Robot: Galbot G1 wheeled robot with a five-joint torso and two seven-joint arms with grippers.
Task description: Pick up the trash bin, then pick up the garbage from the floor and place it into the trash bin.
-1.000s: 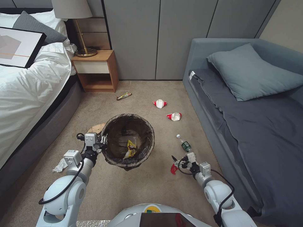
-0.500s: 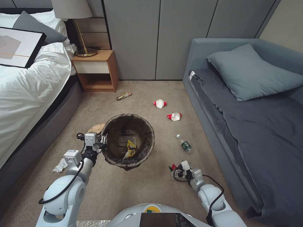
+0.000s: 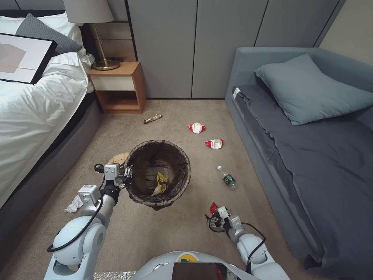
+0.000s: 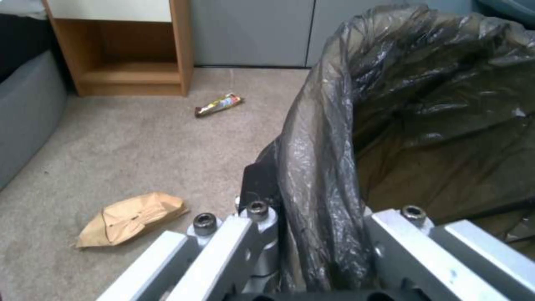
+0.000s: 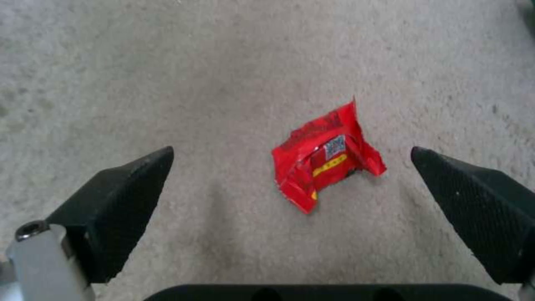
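- The trash bin (image 3: 158, 174) is off the floor, held at its rim by the left gripper (image 3: 123, 175); in the left wrist view the jaws pinch the bag-covered rim (image 4: 326, 175), one finger outside and one inside.
- Inside the bin lies a yellow snack wrapper (image 3: 161, 183), so I judge that the first step, picking up the bin, is done, and one piece of garbage is already in it.
- The right gripper (image 3: 216, 218) is low over the carpet, to the right of the bin and apart from it. Its jaws are spread wide and they hold nothing.
- Between these jaws, in the right wrist view, lies the red scrap (image 5: 325, 159), flat on the carpet and touching neither finger. It seems to be the piece now in hand, not yet grasped.
- More garbage is left on the floor: a clear green-labelled bottle (image 3: 227, 178) near the sofa, two crushed red-and-white cups (image 3: 196, 127) (image 3: 214, 144) farther away, a dark candy wrapper (image 3: 152, 118) near the nightstand (image 3: 118, 86), and a crumpled brown paper bag (image 4: 131, 218) just beside the bin on its left.
- So most of the task is left: one piece in, about six pieces out.
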